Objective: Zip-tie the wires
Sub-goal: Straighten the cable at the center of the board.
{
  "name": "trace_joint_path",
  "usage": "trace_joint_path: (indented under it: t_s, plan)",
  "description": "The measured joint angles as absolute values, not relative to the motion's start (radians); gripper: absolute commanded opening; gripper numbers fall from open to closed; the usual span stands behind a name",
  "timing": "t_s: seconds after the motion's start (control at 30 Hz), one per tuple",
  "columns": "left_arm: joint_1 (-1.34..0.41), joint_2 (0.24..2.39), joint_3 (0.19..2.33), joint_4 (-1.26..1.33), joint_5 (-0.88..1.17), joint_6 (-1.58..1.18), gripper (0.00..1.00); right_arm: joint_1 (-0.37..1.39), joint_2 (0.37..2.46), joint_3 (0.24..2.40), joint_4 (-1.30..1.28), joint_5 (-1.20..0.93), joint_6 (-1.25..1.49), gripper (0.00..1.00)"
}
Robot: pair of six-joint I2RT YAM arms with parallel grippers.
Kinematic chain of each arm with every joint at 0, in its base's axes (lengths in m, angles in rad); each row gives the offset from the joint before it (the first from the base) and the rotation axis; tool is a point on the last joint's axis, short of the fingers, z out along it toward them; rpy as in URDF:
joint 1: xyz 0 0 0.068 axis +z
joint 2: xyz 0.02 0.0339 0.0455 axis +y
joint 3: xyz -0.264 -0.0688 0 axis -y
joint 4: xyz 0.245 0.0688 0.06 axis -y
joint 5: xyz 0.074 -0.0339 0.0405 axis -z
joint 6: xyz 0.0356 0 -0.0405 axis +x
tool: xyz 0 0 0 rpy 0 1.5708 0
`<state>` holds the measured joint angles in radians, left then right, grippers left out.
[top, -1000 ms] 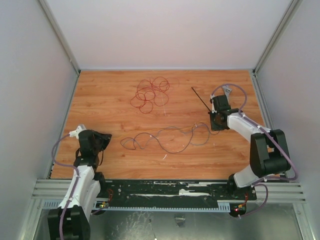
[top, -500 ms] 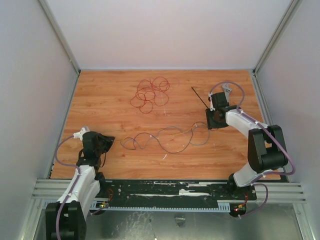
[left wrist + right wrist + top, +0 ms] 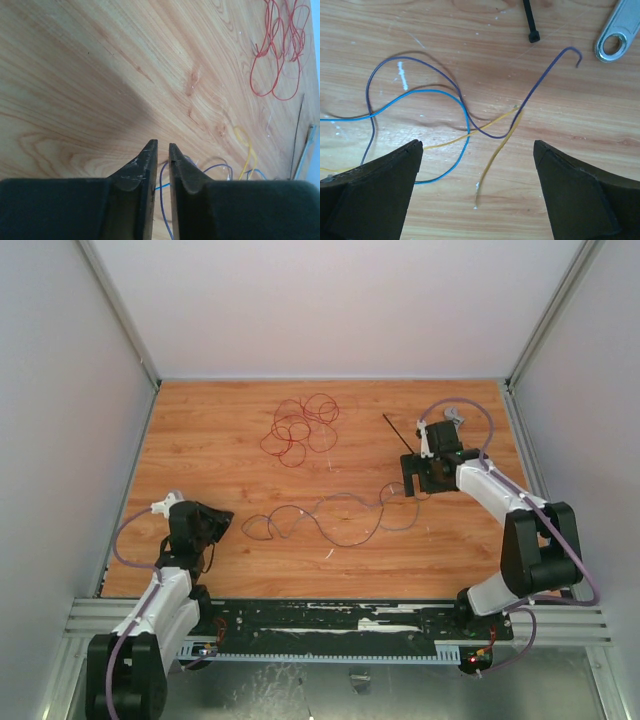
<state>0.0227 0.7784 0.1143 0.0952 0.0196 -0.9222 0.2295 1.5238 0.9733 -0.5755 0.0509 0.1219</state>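
Red wires [image 3: 300,428], hair-thin and coiled into a loose knot of overlapping rings, lie on the wood-grain table [image 3: 200,440] at about 11 o'clock from its middle in the top view. Long strands [image 3: 335,515] of purple, blue and yellow meander across one another just toward 6 o'clock. The zip tie [image 3: 399,434], a straight, narrow black strip, lies slantwise at 2 o'clock, touching neither group. In the right wrist view its small square head shows near 12 o'clock, with a silver wrench [image 3: 618,36] at 2 o'clock. The right gripper [image 3: 412,476] hangs over the strands' loose ends at 3 o'clock, fingers spread wide and holding nothing. The left gripper [image 3: 215,523], at 8 o'clock, shows only a thin slit between its tips, with nothing in it.
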Motion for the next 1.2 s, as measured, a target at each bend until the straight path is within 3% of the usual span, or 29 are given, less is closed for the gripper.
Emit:
trace_joint_path:
  t_s: [0.1,0.43,0.73,0.93,1.2]
  plan:
    - [0.017,0.781,0.114,0.102,0.018,-0.921,0.37,0.229,1.497,0.980,-0.577,0.022,0.122,0.96]
    - [0.016,0.767,0.081,0.121,-0.001,-0.930,0.59,0.229,1.439,1.003,-0.578,-0.020,0.122,0.99]
    - [0.015,0.692,0.244,-0.004,-0.058,-0.850,0.97,0.266,1.433,1.031,-0.525,-0.077,0.136,0.99]
    - [0.015,0.700,0.448,-0.019,0.003,-0.778,0.98,0.362,1.582,1.179,-0.416,-0.094,0.181,0.99]
    - [0.015,0.746,0.516,-0.044,0.210,-0.755,0.98,0.404,1.998,1.543,-0.305,-0.101,0.261,0.93]
